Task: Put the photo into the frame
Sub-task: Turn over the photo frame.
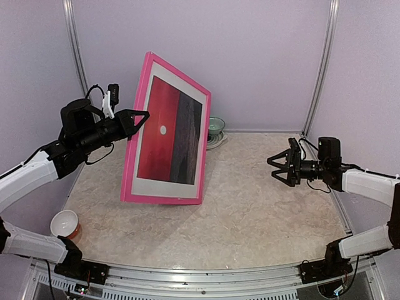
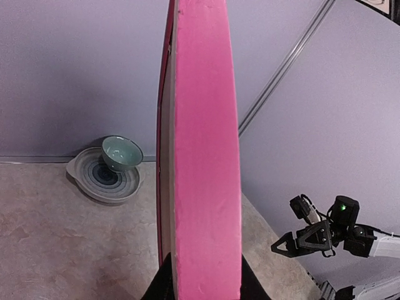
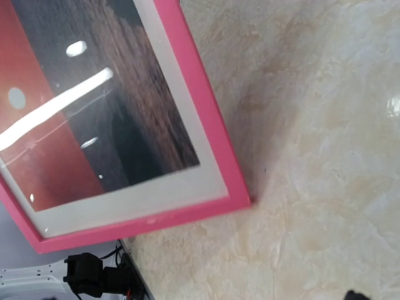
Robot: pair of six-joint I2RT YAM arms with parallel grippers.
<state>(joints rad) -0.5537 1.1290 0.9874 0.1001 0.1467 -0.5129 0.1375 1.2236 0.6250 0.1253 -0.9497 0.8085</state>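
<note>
Thin pink rect. picture frame (image 1: 162,199) is held in air left of ctr over beige table (image 1: 262,212) w/ red sunset photo (image 1: 159,150) inside, left claw (image 1: 145,115) clamped on its left rail, right claw (image 1: 272,169) jaws apart, well off right.

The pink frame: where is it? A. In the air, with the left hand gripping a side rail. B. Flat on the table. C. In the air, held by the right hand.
A: the pink frame is in the air and the left hand clamps its side rail; the right hand is open and apart from it.
</note>
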